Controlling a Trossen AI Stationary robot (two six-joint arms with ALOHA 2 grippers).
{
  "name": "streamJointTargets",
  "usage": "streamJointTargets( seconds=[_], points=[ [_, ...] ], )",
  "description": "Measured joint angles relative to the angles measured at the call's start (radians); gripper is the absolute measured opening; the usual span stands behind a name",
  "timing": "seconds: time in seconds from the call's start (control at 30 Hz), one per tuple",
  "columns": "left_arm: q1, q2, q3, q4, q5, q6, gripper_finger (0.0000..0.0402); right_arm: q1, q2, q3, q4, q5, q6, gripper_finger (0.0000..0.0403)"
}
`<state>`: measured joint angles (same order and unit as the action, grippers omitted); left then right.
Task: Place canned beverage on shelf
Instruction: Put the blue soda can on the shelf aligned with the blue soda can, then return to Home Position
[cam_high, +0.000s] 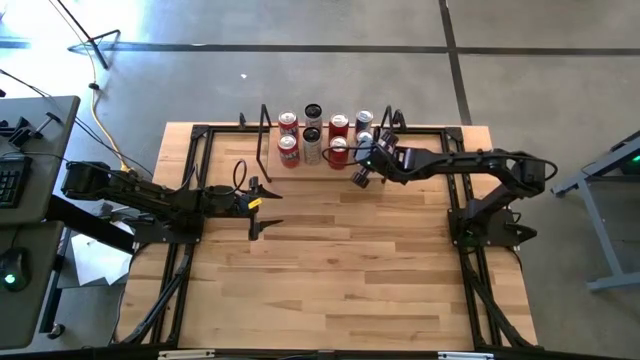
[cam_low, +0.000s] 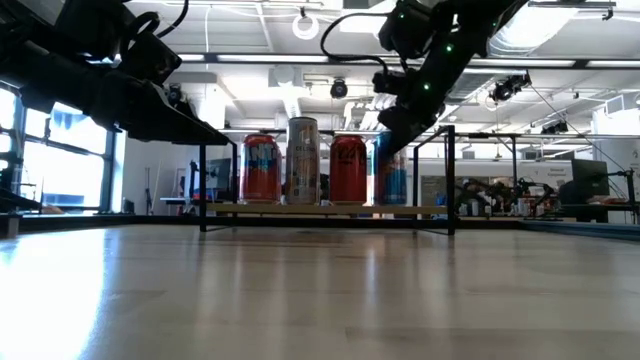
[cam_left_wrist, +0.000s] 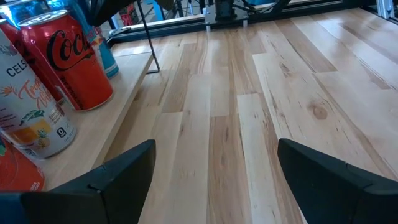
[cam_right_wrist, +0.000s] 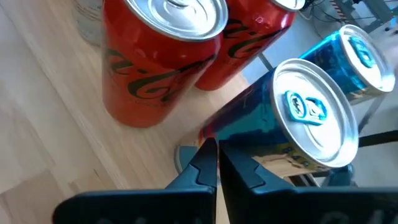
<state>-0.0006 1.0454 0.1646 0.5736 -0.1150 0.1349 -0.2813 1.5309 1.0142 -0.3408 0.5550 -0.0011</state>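
The shelf (cam_low: 325, 209), a light-wood board with a black wire frame (cam_high: 264, 133) at each end, stands at the table's far middle. Several cans stand upright on it: red ones (cam_right_wrist: 161, 62), two white ones (cam_left_wrist: 34, 115) and blue ones. My right gripper (cam_right_wrist: 216, 157) is shut and reaches over the shelf's right part (cam_high: 366, 150), with its tips beside the side of a blue can (cam_right_wrist: 298, 124) that has a silver top. My left gripper (cam_high: 265, 203) is open and empty, and it hovers over bare table (cam_left_wrist: 214, 155) in front of the shelf's left end. My right gripper has its shut fingertips (cam_right_wrist: 208, 149) right at the blue can's side wall (cam_right_wrist: 233, 127), slanting down from above. I cannot tell whether they touch it. The can stands on the shelf board.
The red cans (cam_low: 348, 170) and the white cans (cam_low: 302, 160) stand close together on the shelf's left and middle, with a second blue can (cam_right_wrist: 360, 56) farther off. Black frame rails (cam_high: 200, 180) run along the table's sides. Bare wood lies toward the near edge (cam_high: 330, 280).
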Motion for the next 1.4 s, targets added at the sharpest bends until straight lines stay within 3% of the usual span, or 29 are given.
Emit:
streamJointTargets(
  seconds=[0.47, 0.63, 0.9, 1.0, 1.17, 1.4],
  points=[
    [0.0, 0.0, 0.0, 0.035, -0.03, -0.019, 0.0313, 0.05, -0.115, -0.037, -0.025, 0.023, -0.059, 0.0],
    [0.0, 0.0, 0.0, 0.03, -0.026, -0.024, 0.0249, 0.08, -0.203, -0.179, 0.135, -0.007, -0.091, 0.0],
    [0.0, -0.017, 0.0, 0.037, -0.018, 0.007, 0.0077, 0.163, -0.355, -0.383, 0.333, -0.017, -0.112, 0.0],
    [0.0, -0.034, 0.0, 0.034, 0.032, 0.03, 0.0019, 0.185, -0.407, -0.447, 0.38, -0.095, -0.131, 0.0],
    [0.0, -0.053, 0.0, 0.023, 0.053, 0.034, 0.0017, 0.206, -0.482, -0.558, 0.522, -0.137, -0.139, 0.0],
    [0.036, -0.056, -0.003, 0.023, 0.049, 0.04, 0.0007, 0.242, -0.605, -0.669, 0.551, -0.139, -0.139, 0.0]
  ],
)
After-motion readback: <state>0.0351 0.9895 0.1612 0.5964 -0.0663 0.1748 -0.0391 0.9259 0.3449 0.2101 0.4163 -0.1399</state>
